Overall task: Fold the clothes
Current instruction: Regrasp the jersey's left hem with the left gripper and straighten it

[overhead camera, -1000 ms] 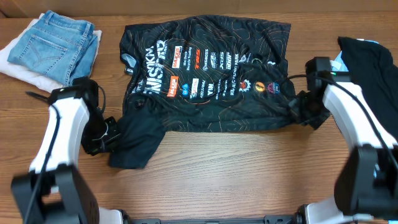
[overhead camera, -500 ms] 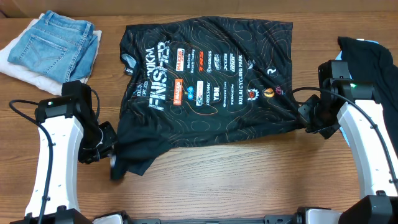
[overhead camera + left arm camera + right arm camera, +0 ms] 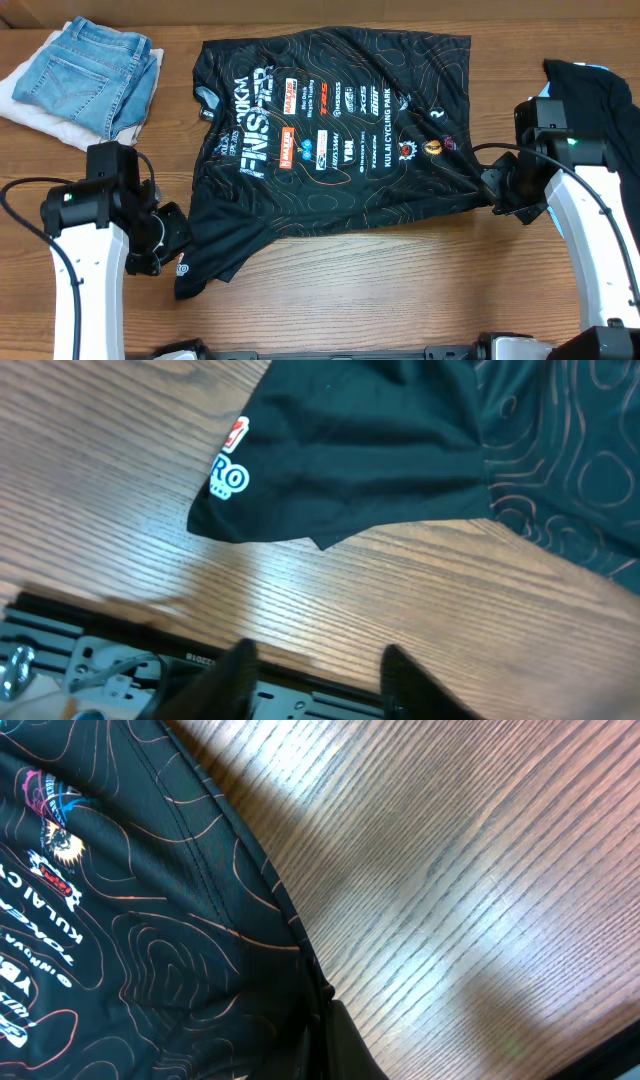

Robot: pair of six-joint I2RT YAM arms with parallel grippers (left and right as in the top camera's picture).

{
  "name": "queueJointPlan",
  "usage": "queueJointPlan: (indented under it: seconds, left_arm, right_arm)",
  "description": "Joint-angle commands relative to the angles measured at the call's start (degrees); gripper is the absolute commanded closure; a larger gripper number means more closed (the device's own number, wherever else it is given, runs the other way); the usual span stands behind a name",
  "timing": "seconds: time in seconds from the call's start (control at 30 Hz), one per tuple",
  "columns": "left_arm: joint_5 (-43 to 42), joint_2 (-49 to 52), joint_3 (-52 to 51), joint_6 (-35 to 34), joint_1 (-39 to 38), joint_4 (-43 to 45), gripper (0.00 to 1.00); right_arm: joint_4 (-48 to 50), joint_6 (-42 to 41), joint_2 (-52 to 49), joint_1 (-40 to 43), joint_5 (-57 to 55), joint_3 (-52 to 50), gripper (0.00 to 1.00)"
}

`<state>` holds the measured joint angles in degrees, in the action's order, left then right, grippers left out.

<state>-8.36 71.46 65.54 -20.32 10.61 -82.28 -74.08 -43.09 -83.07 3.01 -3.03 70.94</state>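
Note:
The black jersey [image 3: 330, 140] with orange contour lines, white lettering and sponsor logos lies spread flat in the middle of the table. Its lower-left sleeve [image 3: 205, 265] lies loose on the wood and shows a small logo, also seen in the left wrist view [image 3: 330, 460]. My left gripper [image 3: 172, 250] is just left of that sleeve, open and empty [image 3: 318, 680], above the wood. My right gripper [image 3: 492, 188] is shut on the jersey's right hem corner. In the right wrist view [image 3: 335, 1040] the fabric [image 3: 150, 920] is pinched between its fingers.
Folded blue jeans [image 3: 95, 70] lie on white cloth at the back left. A plain black garment [image 3: 595, 95] lies at the right edge behind my right arm. A metal rail [image 3: 100, 660] runs along the table's front edge.
The jersey has been pulled flatter and its lettering now shows straight. My left gripper has let go of the sleeve and moved up. The right gripper has moved up and a little sideways.

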Motion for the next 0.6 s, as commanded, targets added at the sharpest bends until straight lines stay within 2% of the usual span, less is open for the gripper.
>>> queueJointPlan:
  seconds: [0.0, 0.1, 0.33, 0.57]
  left_arm:
    - [-0.61, 0.33, -0.26, 1.03, 0.2, 1.09, 0.38]
    - [0.2, 2.47, -0.26, 1.07, 0.22, 2.71, 0.34]
    - [4.44, 12.26, -0.26, 1.05, 0.26, 5.14, 0.36]
    - [9.03, 21.84, -0.26, 1.05, 0.31, 6.71, 0.34]
  right_arm:
    - [0.37, -0.28, 1.51, 0.28, -1.01, 1.18, 0.96]
    - [0.55, 0.07, 1.51, 0.28, -1.03, 1.18, 0.96]
    - [0.66, 1.51, 1.51, 0.28, -1.44, 1.18, 0.96]
    - [1.07, 1.53, 1.51, 0.28, -1.44, 1.18, 0.96]
